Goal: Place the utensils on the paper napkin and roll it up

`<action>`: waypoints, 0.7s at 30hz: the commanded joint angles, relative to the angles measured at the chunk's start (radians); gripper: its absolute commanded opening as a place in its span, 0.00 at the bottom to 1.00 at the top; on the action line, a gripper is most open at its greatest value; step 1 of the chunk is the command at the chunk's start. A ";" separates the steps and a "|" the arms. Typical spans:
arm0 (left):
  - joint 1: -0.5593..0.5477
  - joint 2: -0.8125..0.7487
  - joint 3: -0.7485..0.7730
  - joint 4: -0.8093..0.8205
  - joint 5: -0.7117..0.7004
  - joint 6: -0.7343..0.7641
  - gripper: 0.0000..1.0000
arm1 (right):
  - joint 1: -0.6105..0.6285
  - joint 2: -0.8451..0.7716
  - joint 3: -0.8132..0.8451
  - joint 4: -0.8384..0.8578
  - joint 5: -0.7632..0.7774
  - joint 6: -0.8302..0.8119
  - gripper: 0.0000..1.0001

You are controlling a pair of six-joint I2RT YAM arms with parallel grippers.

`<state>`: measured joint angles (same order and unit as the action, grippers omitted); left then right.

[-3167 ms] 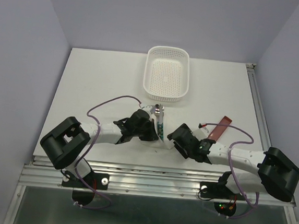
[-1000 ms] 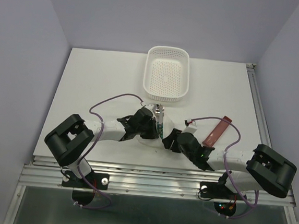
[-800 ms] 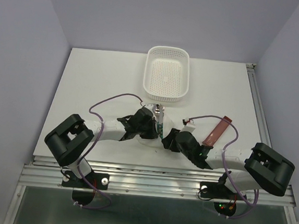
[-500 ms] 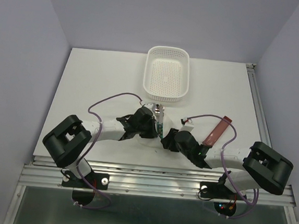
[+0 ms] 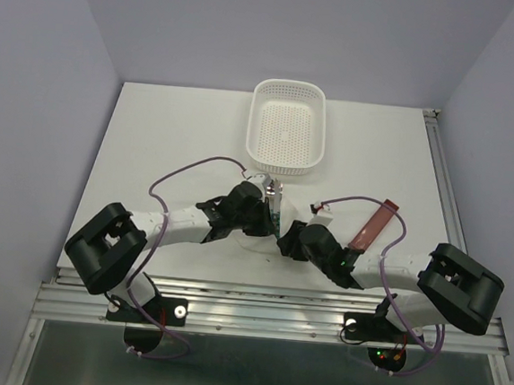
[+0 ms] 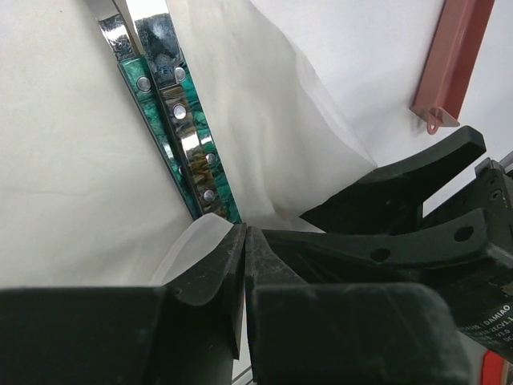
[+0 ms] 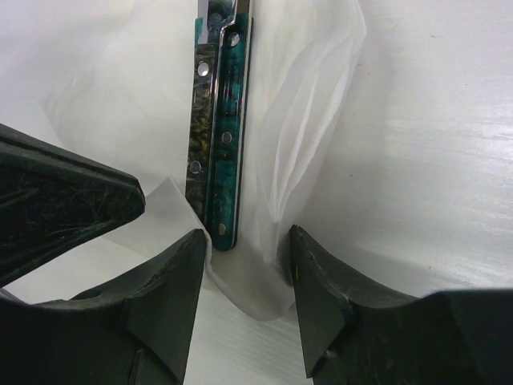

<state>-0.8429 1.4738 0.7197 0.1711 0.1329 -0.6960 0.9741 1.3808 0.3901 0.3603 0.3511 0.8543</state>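
The utensils (image 5: 274, 210) lie side by side on the paper napkin (image 6: 272, 120), their green riveted handles (image 6: 180, 120) pointing at the near edge. A fold of the napkin (image 7: 313, 120) stands up on the right of the handles (image 7: 220, 136). My left gripper (image 6: 244, 228) is shut, pinching a lifted napkin flap just left of the handle ends; in the top view it (image 5: 264, 226) sits beside them. My right gripper (image 7: 244, 241) is open, its jaws straddling the handle ends and the napkin's near edge. Its fingers (image 6: 385, 188) show close by in the left wrist view.
A white perforated basket (image 5: 285, 127) stands beyond the utensils at the back middle. A red-brown flat bar (image 5: 376, 223) lies on the table beyond the right arm, also in the left wrist view (image 6: 453, 56). The metal rail (image 5: 265, 306) runs along the near edge.
My right gripper has moved left up to the handle ends and its jaws have narrowed. The left gripper has stayed shut and shifted slightly away from the near edge.
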 commanded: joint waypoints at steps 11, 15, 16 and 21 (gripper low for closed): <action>-0.005 0.046 -0.009 0.067 -0.010 -0.005 0.14 | -0.003 -0.074 0.041 -0.093 0.089 0.003 0.57; -0.005 0.049 -0.017 0.070 -0.016 -0.002 0.13 | -0.005 -0.059 0.053 -0.100 0.112 0.003 0.54; -0.005 0.048 -0.020 0.070 -0.018 0.000 0.13 | -0.005 -0.049 0.059 -0.100 0.117 0.003 0.52; -0.005 0.049 -0.026 0.070 -0.024 0.001 0.13 | -0.003 -0.042 0.066 -0.080 0.134 -0.004 0.49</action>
<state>-0.8433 1.5227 0.7109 0.2115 0.1265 -0.6975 0.9745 1.3334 0.3996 0.2611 0.4366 0.8570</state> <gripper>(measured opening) 0.135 0.497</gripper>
